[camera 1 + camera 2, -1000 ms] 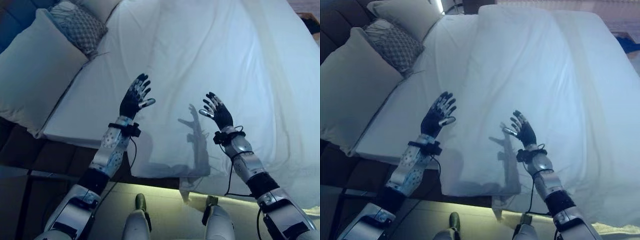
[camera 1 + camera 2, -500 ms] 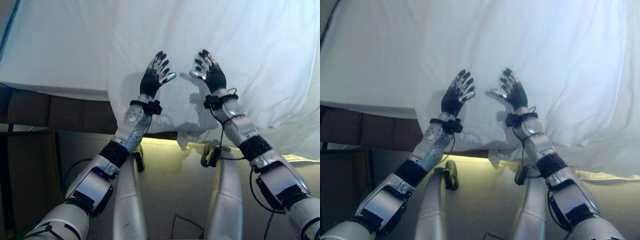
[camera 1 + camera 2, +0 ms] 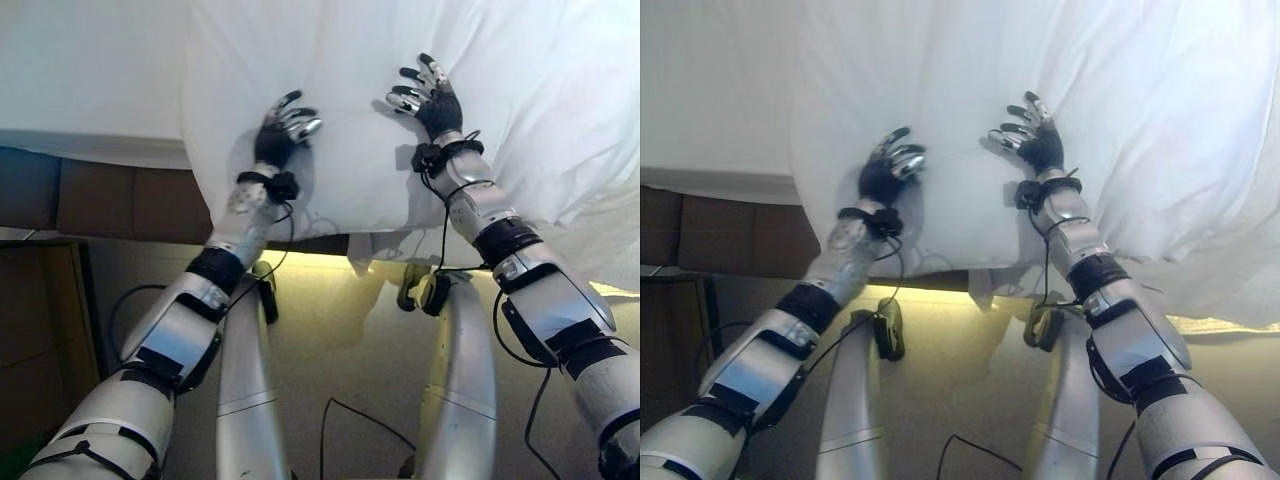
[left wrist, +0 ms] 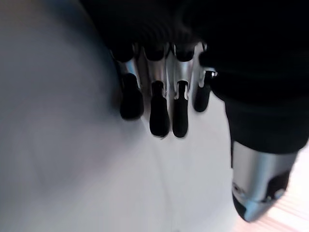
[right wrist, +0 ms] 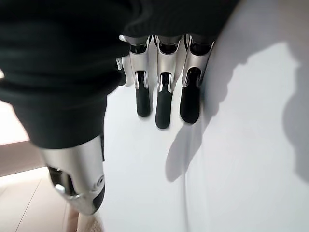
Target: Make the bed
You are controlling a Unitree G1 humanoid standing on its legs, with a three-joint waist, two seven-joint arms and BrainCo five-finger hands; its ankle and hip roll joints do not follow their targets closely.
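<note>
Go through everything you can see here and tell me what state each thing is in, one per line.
Duvet: white, creased, its edge hanging over the side of the bed.
Left hand: open, fingers bent loosely, on the duvet near its edge.
Right hand: open, fingers spread against the duvet.
Sheet: white, flat, uncovered beside the duvet.

A white duvet [image 3: 350, 110] of soft matt cloth drapes over the bed's edge, creased into loose folds on the right and lying smoother on top. Beside it a flat white sheet [image 3: 80, 70] looks like plain matt cotton. The bed frame [image 3: 90, 195] below looks padded, in dark brown panels with a dull finish. The floor [image 3: 330, 330] is pale, hard and slightly shiny. The left hand [image 3: 282, 128] and right hand [image 3: 425, 95] have glossy silver metal-look fingers with matt black rubbery tips and dark ribbed fabric-like covers.
</note>
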